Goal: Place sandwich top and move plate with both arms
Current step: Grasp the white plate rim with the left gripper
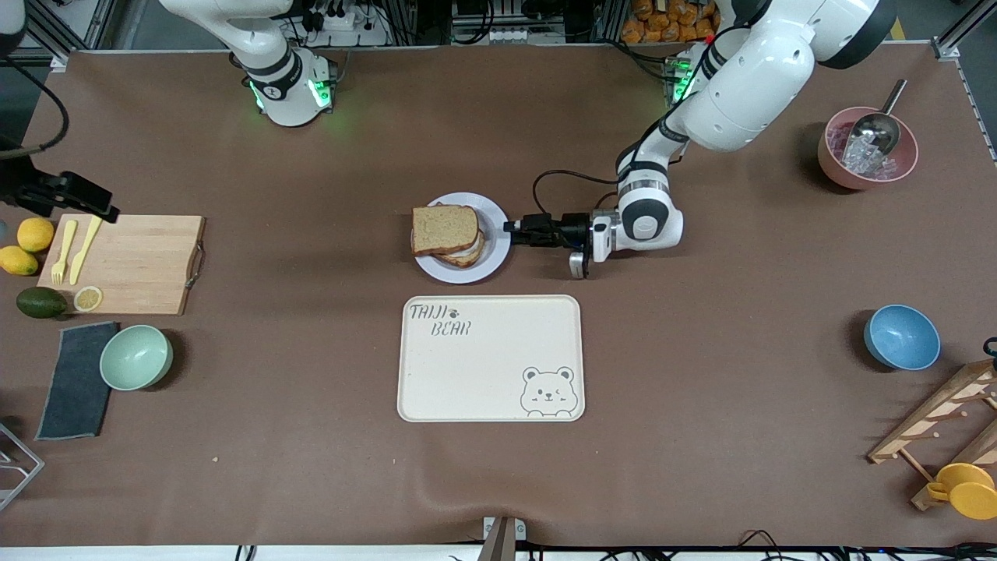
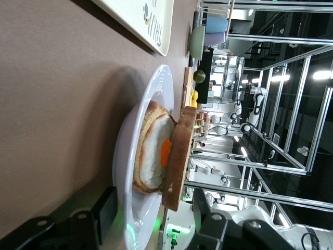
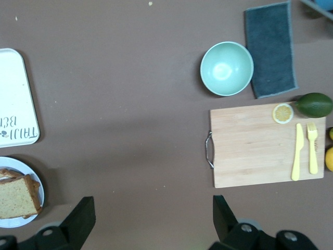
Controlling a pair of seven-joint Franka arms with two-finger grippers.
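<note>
Sandwich top is placed; the plate is not moved yet.

I see the sandwich top (image 1: pixel 444 229) already lying on the egg slice (image 2: pixel 156 153), a little shifted to one side, and all of this sits on the plate (image 1: pixel 498 214) in the middle of the table, just farther from the front camera than the bear tray (image 1: pixel 491 358). My left gripper (image 1: pixel 516 229) is low at the plate's rim on the left arm's end; its fingers stand on both sides of the rim, but I cannot tell if they already pinch it. My right gripper (image 3: pixel 151 219) is released, fingers wide, and hangs over bare table between the plate and the cutting board (image 3: pixel 260 143). I judge that the move with both arms remains.
</note>
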